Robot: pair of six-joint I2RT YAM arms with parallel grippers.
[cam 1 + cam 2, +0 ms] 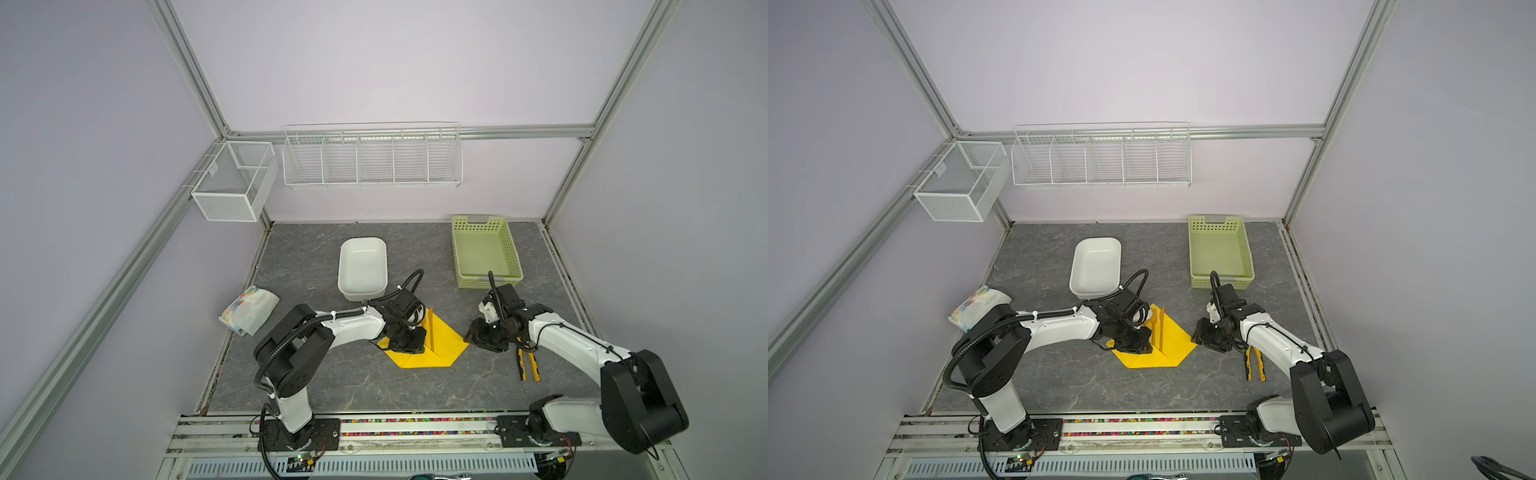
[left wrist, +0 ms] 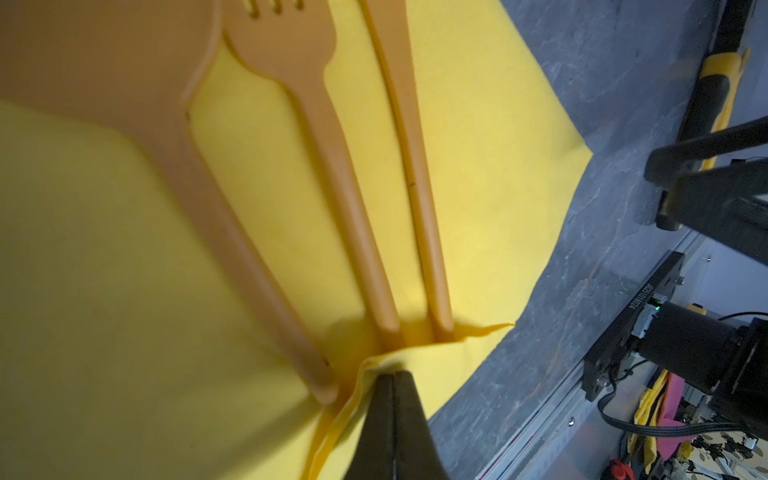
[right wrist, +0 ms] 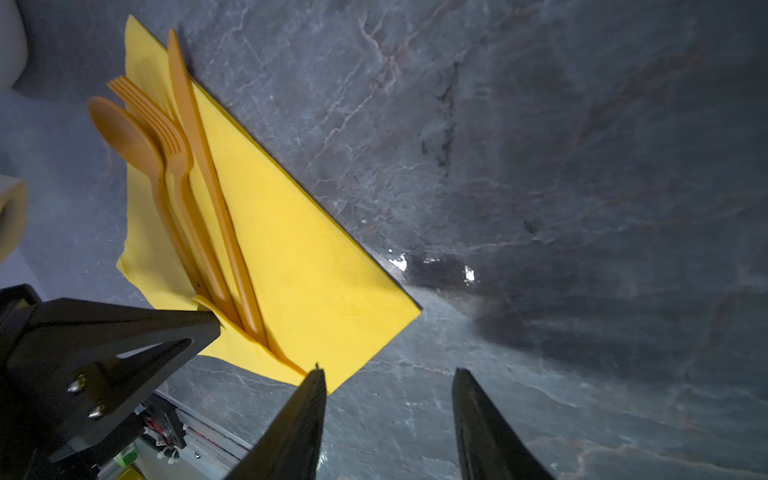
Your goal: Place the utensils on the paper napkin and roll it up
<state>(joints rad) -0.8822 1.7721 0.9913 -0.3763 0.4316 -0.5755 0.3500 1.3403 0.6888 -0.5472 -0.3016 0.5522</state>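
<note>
Yellow napkin (image 1: 446, 347) lies on the grey table (image 1: 332, 374) near the middle, set corner-on between the two arms; its near corner is folded up over the sheet. Three orange pieces lie on it side by side, handles toward that fold: spoon (image 3: 124, 133), fork (image 3: 176, 156), knife (image 3: 195, 124); the handle ends lie at the flap's rim; the spoon's bowl lies at the napkin's edge. Left gripper (image 2: 392, 376): jaws pressed together, pinching the rim of the flap just beside the handle ends. Right gripper (image 3: 388, 370): jaws parted, nothing between them, low over bare table just beside the napkin's right corner; one fingertip is close to the paper's edge, contact cannot be told. White tub (image 1: 361, 262) stands just behind the napkin; green basket (image 1: 484, 253) at far right; pliers (image 1: 528, 365) on the table under the right arm; printed packet (image 1: 249, 309) at the left edge.
</note>
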